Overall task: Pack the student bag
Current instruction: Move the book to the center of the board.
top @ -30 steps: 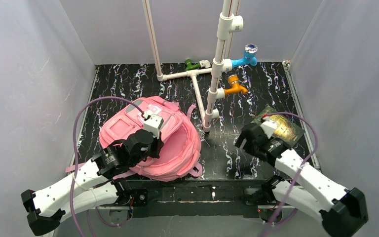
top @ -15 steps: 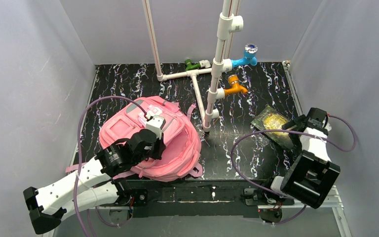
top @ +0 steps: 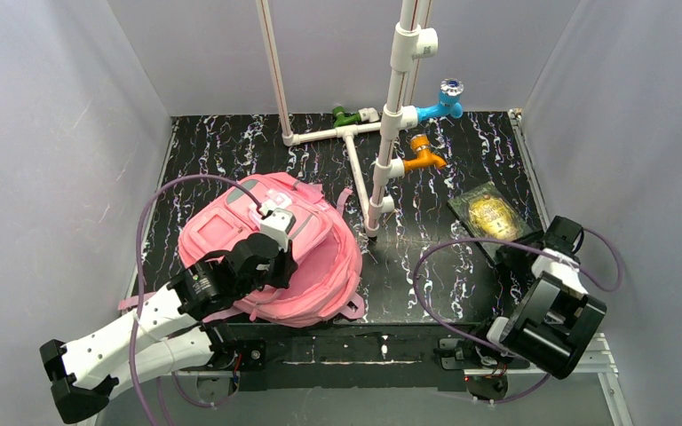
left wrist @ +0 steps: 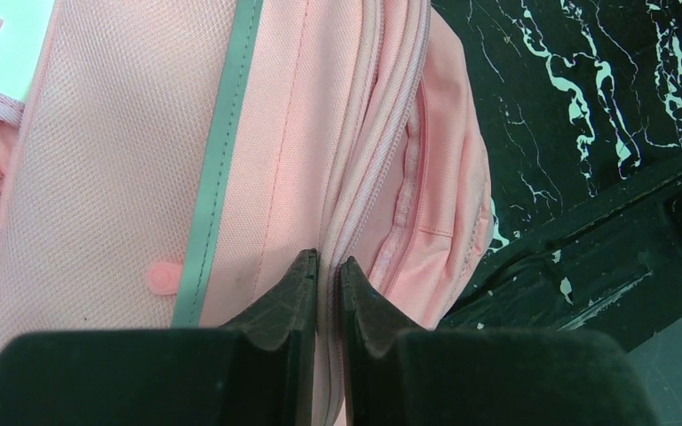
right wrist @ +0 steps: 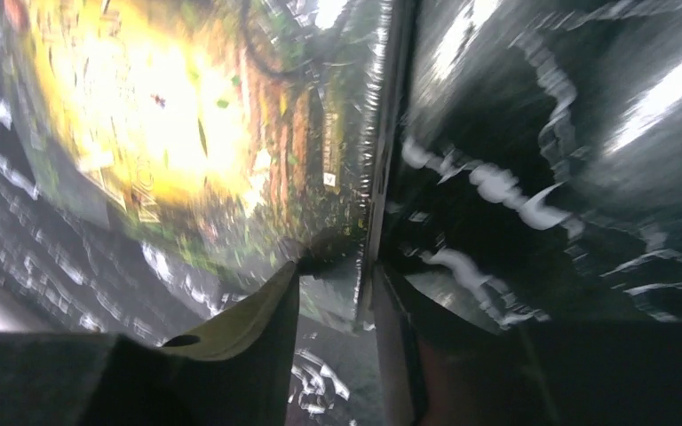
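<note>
The student bag (top: 320, 257), pink with grey stripes, lies flat on the left half of the black marbled table (top: 408, 266). My left gripper (top: 277, 259) rests on its top. In the left wrist view the left gripper (left wrist: 327, 262) is shut on the zip seam of the bag (left wrist: 98, 177). A dark book with a yellow-green cover (top: 488, 213) lies flat at the right. My right gripper (top: 526, 251) is at its near right corner. In the blurred right wrist view the right gripper (right wrist: 337, 266) stands partly open astride the corner of the book (right wrist: 186, 133), one finger over the cover, the other beside the edge.
A white pipe frame (top: 382, 169) stands at the middle back with a blue valve (top: 444, 102), an orange one (top: 424, 155) and a green one (top: 346, 115). Grey walls close the left, right and back. A purple cable (top: 435, 266) loops over the table by the right arm.
The right arm has swung from over the book to the table's right edge, then drawn nearer, and its jaws have narrowed around the book's corner. The left gripper stays on the bag.
</note>
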